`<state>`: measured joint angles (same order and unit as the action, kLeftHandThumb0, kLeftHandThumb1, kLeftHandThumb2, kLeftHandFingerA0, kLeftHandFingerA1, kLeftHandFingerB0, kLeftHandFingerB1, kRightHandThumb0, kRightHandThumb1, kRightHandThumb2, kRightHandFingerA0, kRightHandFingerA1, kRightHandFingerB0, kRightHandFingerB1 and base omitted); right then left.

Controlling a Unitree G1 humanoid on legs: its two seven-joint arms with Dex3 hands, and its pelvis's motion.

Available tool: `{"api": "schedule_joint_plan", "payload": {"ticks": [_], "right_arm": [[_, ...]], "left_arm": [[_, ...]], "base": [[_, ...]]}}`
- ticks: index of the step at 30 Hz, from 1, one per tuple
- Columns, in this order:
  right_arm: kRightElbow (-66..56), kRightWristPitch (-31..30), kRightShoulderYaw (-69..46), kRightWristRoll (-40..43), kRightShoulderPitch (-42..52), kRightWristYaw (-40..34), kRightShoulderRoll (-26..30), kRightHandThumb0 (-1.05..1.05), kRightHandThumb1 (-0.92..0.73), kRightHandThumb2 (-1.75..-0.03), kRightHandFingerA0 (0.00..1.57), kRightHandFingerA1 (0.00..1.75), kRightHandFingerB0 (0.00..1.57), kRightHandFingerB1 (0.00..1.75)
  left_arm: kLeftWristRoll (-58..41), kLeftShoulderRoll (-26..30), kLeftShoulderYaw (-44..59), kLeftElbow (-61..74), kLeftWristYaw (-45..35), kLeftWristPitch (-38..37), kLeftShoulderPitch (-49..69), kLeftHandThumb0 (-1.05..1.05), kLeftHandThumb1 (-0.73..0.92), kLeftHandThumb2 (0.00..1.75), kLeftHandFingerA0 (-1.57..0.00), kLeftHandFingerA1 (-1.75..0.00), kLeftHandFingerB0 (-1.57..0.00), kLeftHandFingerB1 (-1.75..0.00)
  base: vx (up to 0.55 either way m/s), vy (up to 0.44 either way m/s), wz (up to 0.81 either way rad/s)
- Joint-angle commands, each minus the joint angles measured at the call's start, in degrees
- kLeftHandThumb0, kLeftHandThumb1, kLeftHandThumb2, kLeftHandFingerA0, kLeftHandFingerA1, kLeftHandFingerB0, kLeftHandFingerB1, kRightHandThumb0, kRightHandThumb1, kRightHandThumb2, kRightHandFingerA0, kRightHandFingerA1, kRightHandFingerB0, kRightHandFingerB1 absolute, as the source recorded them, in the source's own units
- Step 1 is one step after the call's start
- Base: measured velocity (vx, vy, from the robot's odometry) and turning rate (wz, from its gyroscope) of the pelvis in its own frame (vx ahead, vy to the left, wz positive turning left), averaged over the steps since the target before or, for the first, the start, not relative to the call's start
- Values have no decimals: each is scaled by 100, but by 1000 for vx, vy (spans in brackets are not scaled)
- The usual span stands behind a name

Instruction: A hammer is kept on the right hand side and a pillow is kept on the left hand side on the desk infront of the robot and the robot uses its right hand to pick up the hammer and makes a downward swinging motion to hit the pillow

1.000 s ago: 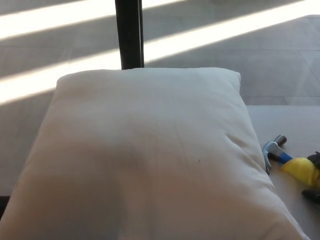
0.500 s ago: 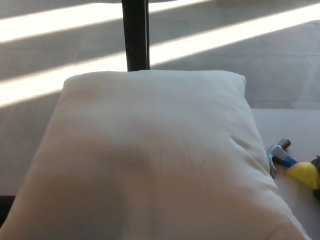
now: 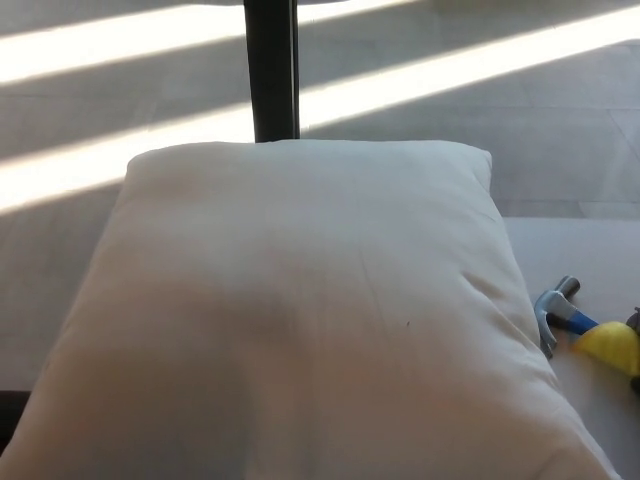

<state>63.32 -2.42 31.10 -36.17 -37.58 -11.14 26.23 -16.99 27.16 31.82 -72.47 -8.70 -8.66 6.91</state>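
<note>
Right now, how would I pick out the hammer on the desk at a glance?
Find the big white pillow filling most of the view. Just off its right edge, on the pale desk, lies the hammer. It is the only blue thing there: silver claw head toward the pillow, blue neck, a rounded yellow thing over the handle at the right edge.

Bright sun stripes glare across the floor [image 3: 420,120]; the pillow [image 3: 300,310] looks soft, perhaps slightly blurred.

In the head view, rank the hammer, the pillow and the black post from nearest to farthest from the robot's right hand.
1. hammer: on the desk at the right edge, beside the right hand.
2. pillow: left of the hammer, filling the middle.
3. black post: behind the pillow, at the top.
</note>
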Motion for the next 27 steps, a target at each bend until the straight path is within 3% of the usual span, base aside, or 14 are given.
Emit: {"api": "schedule_joint_plan", "payload": {"ticks": [1,3,4,5,6,7,10,11,15,19,20,22,23,27], "right_arm": [[112,200,61,-7,609,277,-137,-26,-81,-74,75,155,68,98],[37,390,30,13,611,279,-67,-23,-76,-76,79,144,67,55],[14,425,21,21,600,322,-42,-24,-77,-73,82,125,65,53],[10,493,0,37,594,328,-20,-22,-77,-76,81,99,67,54],[9,525,-11,42,593,330,-11,-22,-77,-76,81,99,67,54],[-47,744,-185,247,628,417,24,-18,-75,-79,80,87,73,62],[-55,861,-339,296,644,436,51,-19,-75,-75,75,76,69,62],[-85,881,-361,275,656,419,79,-22,-78,-73,84,110,72,66],[-69,1061,-406,195,671,370,152,-24,-81,-70,78,88,69,60],[-140,1242,-512,207,734,120,191,-23,-75,-72,88,123,77,67],[-160,1349,-691,411,761,260,167,-18,-73,-74,84,113,72,67],[-261,1314,-643,211,786,-36,213,-20,-68,-72,88,139,70,59],[-319,1312,-775,344,795,74,194,-20,-70,-80,87,158,74,92],[-475,1296,-1152,631,781,264,150,-20,-71,-77,81,130,66,66]], "left_arm": [[-36,106,35,1,-70,-97,-2,-52,56,57,-75,-71,-79,-62],[52,115,-36,-4,-108,-194,39,-54,58,57,-72,-67,-82,-61],[124,135,-106,-8,-105,-184,44,-56,59,58,-70,-66,-82,-61],[96,129,-90,3,-49,-130,25,-58,43,82,-69,-71,-80,-71],[78,126,-84,7,-25,-109,18,-58,43,82,-69,-71,-80,-71],[104,135,-120,14,-121,-199,55,-56,59,59,-71,-67,-82,-62],[109,139,-151,21,-136,-235,72,-57,59,58,-72,-68,-79,-59],[118,144,-161,-11,-110,-208,68,-55,60,58,-72,-67,-77,-57],[113,138,-164,-24,-80,-218,91,-55,59,58,-73,-67,-78,-59],[105,144,-156,-50,-85,-186,89,-56,59,58,-74,-67,-78,-58],[52,132,-109,-47,-86,-154,84,-55,58,58,-73,-68,-78,-59],[87,147,-140,-36,-61,-147,97,-55,59,58,-73,-67,-79,-59],[89,148,-147,-12,-113,-172,123,-54,61,58,-72,-68,-80,-60],[178,169,-225,-11,-44,-202,154,-55,60,58,-72,-66,-79,-58]], "base": [[0,0,0],[0,0,0],[0,0,0],[0,0,0],[0,0,0],[0,0,0],[0,0,0],[0,0,0],[0,0,0],[0,0,0],[0,0,0],[0,0,0],[0,0,0],[0,0,0]]}}
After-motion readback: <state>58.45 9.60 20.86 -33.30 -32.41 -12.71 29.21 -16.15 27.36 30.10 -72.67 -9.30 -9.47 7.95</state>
